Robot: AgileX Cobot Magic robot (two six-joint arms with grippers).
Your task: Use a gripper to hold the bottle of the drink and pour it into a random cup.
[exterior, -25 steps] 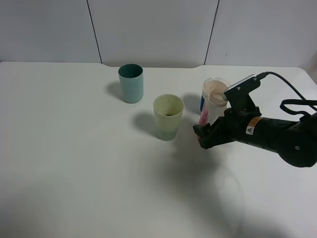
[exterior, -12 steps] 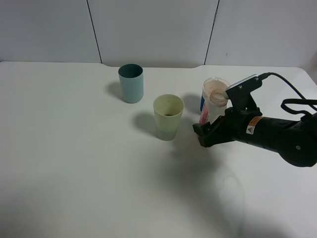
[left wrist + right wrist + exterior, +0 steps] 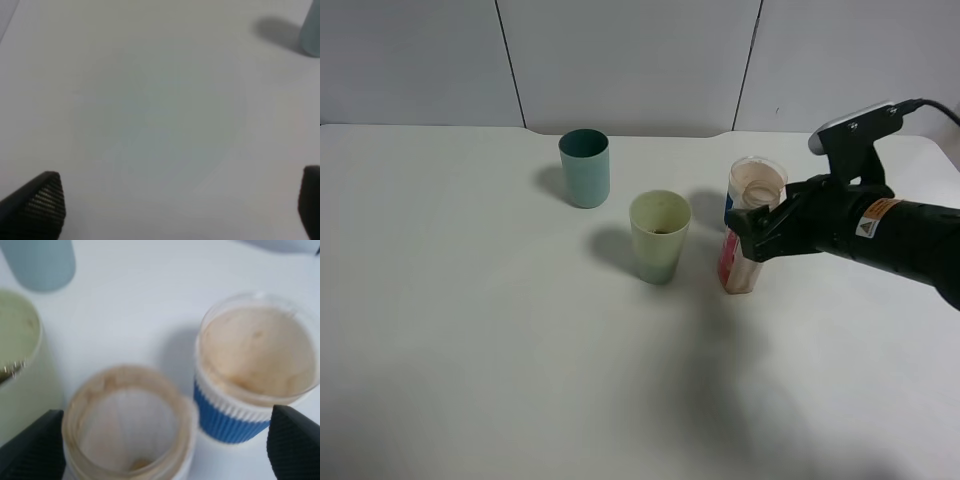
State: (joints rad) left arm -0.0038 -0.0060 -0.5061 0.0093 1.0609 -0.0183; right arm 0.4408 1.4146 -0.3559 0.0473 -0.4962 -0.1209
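The bottle of the drink (image 3: 736, 266) stands upright on the white table, pink-red label showing, to the right of the pale yellow-green cup (image 3: 660, 236). A dark patch shows at the cup's bottom. My right gripper (image 3: 752, 234) hovers at the bottle's top, open, its fingers wide of the neck. From the right wrist view I look down into the bottle's open neck (image 3: 127, 425), which looks almost empty, with the gripper (image 3: 160, 450) straddling it and the cup (image 3: 17, 360) beside it. My left gripper (image 3: 172, 205) is open over bare table.
A blue-and-white cup (image 3: 757, 186) with a clear rim stands just behind the bottle, close to it (image 3: 255, 370). A teal-green tumbler (image 3: 584, 168) stands further back left, its edge also showing in the left wrist view (image 3: 312, 30). The table's far edge meets a grey wall.
My right gripper has risen from low beside the bottle to the level of its top and drawn back to the right. The bottle stays standing where it was.
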